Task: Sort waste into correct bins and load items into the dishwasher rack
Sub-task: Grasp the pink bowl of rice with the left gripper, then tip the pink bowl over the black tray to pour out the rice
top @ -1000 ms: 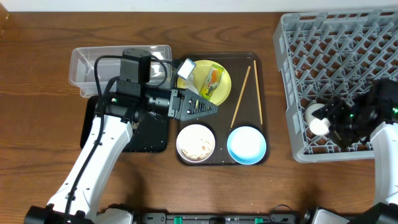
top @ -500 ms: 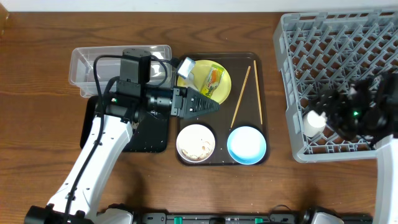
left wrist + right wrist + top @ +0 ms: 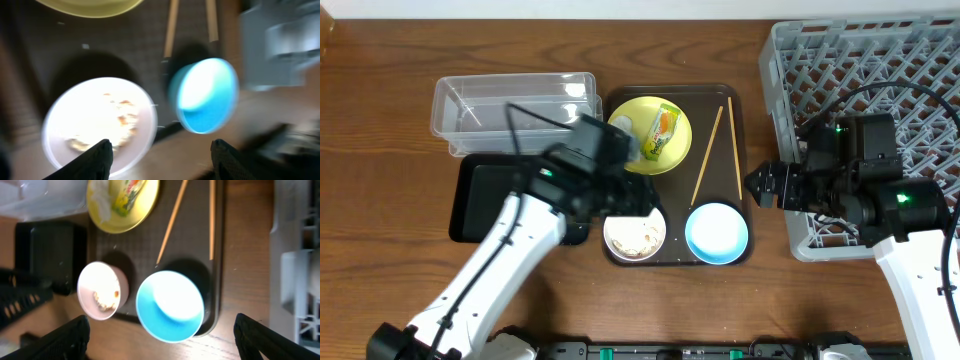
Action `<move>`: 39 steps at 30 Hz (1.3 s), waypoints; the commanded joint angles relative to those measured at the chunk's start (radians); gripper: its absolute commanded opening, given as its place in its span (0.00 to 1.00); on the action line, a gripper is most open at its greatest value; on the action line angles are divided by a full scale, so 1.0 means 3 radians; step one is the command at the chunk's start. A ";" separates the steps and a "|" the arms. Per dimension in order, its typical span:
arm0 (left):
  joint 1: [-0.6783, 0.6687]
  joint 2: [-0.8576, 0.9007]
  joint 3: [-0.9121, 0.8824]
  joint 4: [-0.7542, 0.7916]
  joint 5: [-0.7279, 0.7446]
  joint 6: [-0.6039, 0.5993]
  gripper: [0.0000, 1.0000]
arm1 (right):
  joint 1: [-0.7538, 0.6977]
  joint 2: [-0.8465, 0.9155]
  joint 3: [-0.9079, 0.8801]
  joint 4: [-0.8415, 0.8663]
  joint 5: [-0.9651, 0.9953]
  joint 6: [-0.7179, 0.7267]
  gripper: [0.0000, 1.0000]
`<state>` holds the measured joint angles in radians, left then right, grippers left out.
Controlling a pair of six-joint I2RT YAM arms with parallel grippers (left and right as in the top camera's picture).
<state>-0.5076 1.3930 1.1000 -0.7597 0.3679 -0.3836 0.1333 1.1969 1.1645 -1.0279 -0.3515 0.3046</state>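
Two robot arms reach over a wooden bench; the left tool hangs above the front of a brown serving tray, its two fingers spread wide with nothing between them; one fingertip lies over the far edge of the white bowl, and the other sits off to the side of the blue bowl. The two bowls sit side by side, apart, along the tray's front edge; rice scraps lie inside the white one. Behind them on the same tray sits the yellow plate, carrying a crumpled wrapper and, just beside it, a green-and-orange packet. The chopsticks lie loose on the tray to the right of the plate, close at the far end and spreading toward the blue bowl. The right tool hovers between the tray's right rim and the grey rack; its wrist view shows both fingers far apart and holding nothing. At the left, the clear tub stands at the back; the black tray lies right in front of it, partly hidden under the left arm.
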 commanded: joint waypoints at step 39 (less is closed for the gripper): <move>-0.0299 0.0195 0.0081 0.0365 -0.0361 -0.0469 0.06 | 0.0041 -0.0003 0.0060 0.0008 0.0238 0.0230 0.93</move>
<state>-0.6888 1.5406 1.1004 -0.6483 0.1486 -0.5812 0.1333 1.1969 1.1645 -1.0245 -0.2867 0.3603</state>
